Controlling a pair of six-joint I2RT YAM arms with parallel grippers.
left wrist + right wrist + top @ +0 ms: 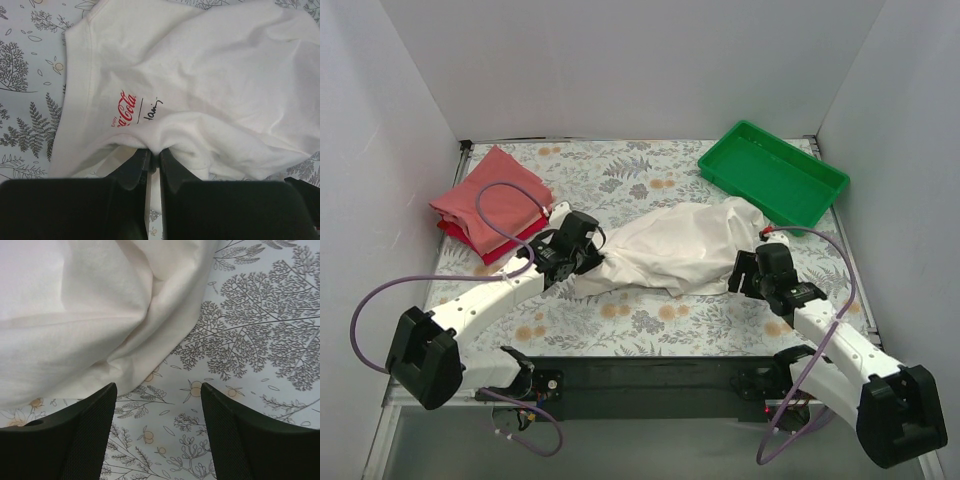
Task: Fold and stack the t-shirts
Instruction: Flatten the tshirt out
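Shirts number three. One cream-white t-shirt (675, 250) lies crumpled between the two grippers. The left gripper (154, 152) has its jaws pressed together on the shirt's hem, with a small red script logo (126, 107) just ahead of the fingertips. The right gripper (159, 387) stands with jaws apart, only the printed table (250, 315) showing between them, and the cream cloth lies just ahead and to its left.

One salmon-pink t-shirt (490, 200) sits folded on top of one red t-shirt (470, 240), a stack left of the left gripper and a little beyond it. One green tray (775, 180) lies beyond the right gripper; whether its near edge touches the cream cloth I cannot tell. Two purple cables (365, 300) loop from the arms.

Grey leaves and orange fruit pattern the pale table cover, and plain white walls (640, 60) enclose three sides.
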